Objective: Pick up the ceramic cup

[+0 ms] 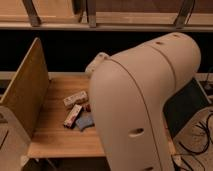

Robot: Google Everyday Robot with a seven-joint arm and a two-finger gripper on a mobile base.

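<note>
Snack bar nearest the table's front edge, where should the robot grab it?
Probably across its narrow middle, coming straight down from above: the snack bar lies flat on the table, long and thin, with a blue thing close beside it. The gripper is not in view; only the big arm shows.

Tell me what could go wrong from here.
The arm fills the view, hiding the pincer somewhere behind it, and no ceramic cup shows, so a grasp can't be checked. The upper packet, lower packet and blue item lie close beside the arm on the table; a sweep might knock them.
</note>
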